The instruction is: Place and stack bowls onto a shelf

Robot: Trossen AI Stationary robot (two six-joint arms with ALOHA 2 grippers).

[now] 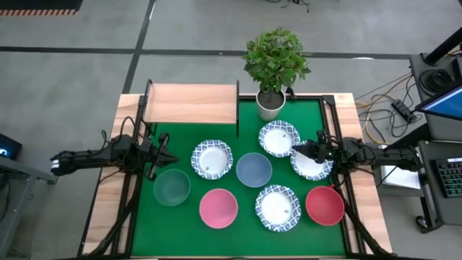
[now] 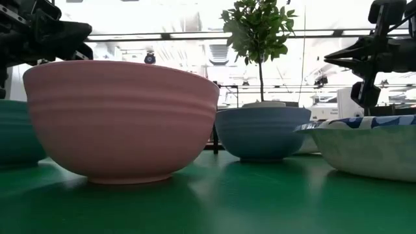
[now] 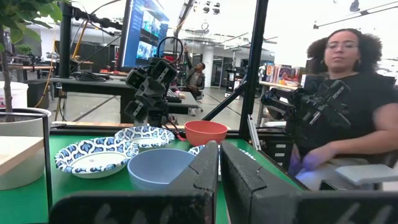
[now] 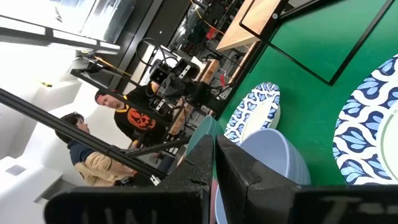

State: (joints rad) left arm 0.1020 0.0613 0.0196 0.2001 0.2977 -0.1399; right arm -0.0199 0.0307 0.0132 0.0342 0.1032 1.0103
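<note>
Several bowls stand on the green mat: dark green (image 1: 172, 187), pink (image 1: 218, 207), grey-blue (image 1: 254, 170), red (image 1: 325, 205), and white ones with blue rims (image 1: 212, 159) (image 1: 279, 138) (image 1: 278, 208). The light-wood shelf (image 1: 191, 103) at the back left carries nothing. My left gripper (image 1: 170, 154) hovers shut above the mat's left edge, beside the green bowl. My right gripper (image 1: 296, 150) is shut too, its tip over the rim of another patterned bowl (image 1: 312, 165). Neither holds anything. In the low view the pink bowl (image 2: 123, 120) fills the foreground.
A potted plant (image 1: 271, 105) in a pale pot stands right of the shelf at the back. Black frame posts (image 1: 333, 123) run along the table's sides. A person (image 3: 354, 93) sits beyond the table's right side, and other people (image 4: 134, 118) show past the left.
</note>
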